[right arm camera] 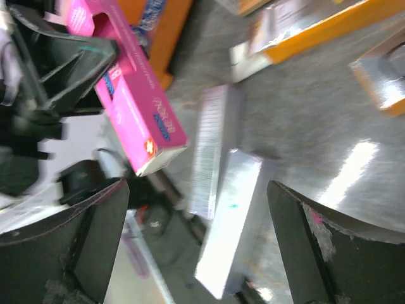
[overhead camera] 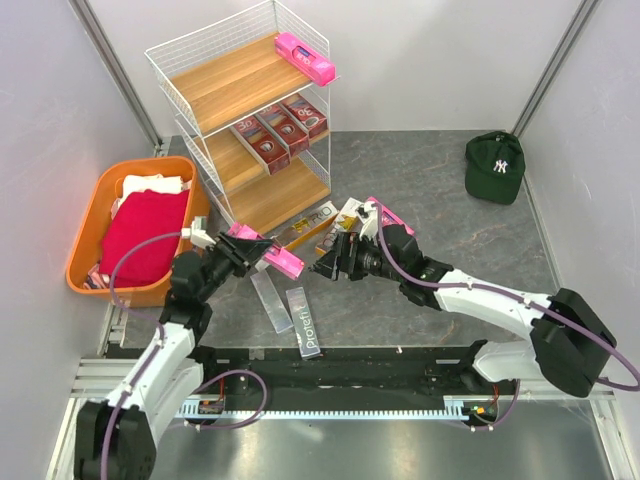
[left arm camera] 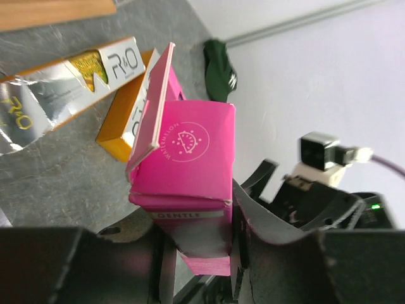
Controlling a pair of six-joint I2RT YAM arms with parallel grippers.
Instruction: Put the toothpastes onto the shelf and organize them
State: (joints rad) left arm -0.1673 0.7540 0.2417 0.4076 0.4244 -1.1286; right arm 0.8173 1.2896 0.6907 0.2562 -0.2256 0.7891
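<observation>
My left gripper (overhead camera: 255, 250) is shut on a hot pink toothpaste (overhead camera: 285, 263), held well above the table in front of the shelf (overhead camera: 225, 85). In the left wrist view the box (left arm camera: 190, 158) sits clamped between the jaws (left arm camera: 196, 244), its end flap sprung open. My right gripper (overhead camera: 330, 262) stands open and empty a little to the right of that box, which shows in its view too (right arm camera: 136, 111). The right jaws (right arm camera: 196, 247) hang over two silver toothpastes (right arm camera: 237, 221). Another pink box (overhead camera: 304, 58) lies on the top board and dark red ones (overhead camera: 280, 128) on the middle board.
Two silver boxes (overhead camera: 272, 300) lie near the front edge, and gold-white boxes (overhead camera: 315, 222) at the shelf's foot. A pink box (overhead camera: 385, 212) lies partly under the right arm. An orange basket (overhead camera: 85, 225) with cloths stands left. A green cap (overhead camera: 495, 168) lies back right.
</observation>
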